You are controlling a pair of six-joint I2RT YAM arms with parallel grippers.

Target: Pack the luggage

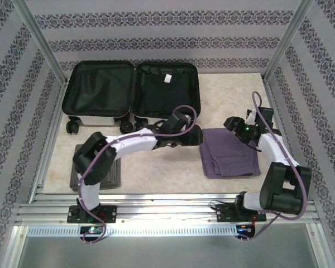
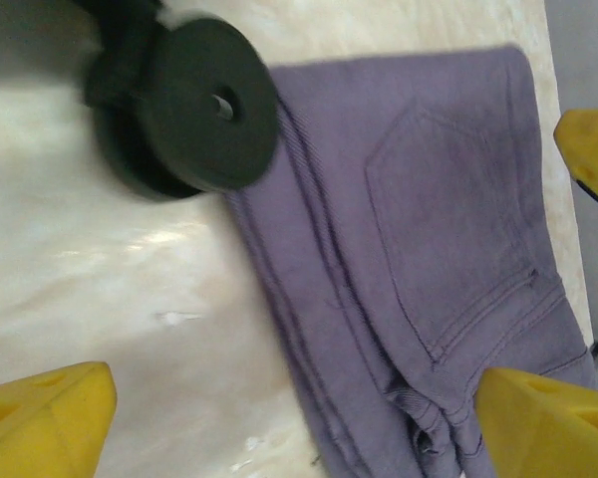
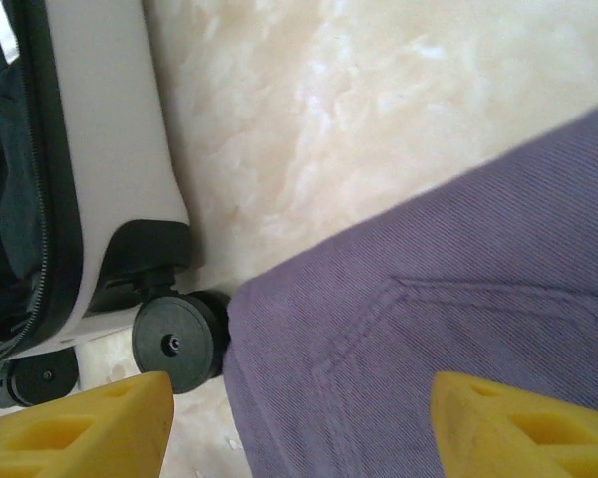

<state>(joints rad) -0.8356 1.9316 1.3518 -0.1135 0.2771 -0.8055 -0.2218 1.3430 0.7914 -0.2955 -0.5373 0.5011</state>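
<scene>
The white luggage (image 1: 100, 89) lies open at the back left, black lining up, casters toward me. Folded purple trousers (image 1: 229, 152) lie on the table to its right. My left gripper (image 1: 192, 135) hovers open over the trousers' left edge; its yellow fingers (image 2: 40, 418) straddle the folded edge of the trousers (image 2: 429, 249), near a black caster wheel (image 2: 204, 105). My right gripper (image 1: 234, 124) stands open above the trousers' far corner. Its wrist view shows the luggage shell (image 3: 100, 119), a wheel (image 3: 174, 344) and the trousers (image 3: 448, 319) between its fingers (image 3: 528, 423).
A dark folded garment (image 1: 97, 170) lies at the front left beneath the left arm. Patterned walls and metal posts enclose the table on three sides. A yellow fingertip of the other gripper (image 2: 593, 149) pokes into the left wrist view at the right edge.
</scene>
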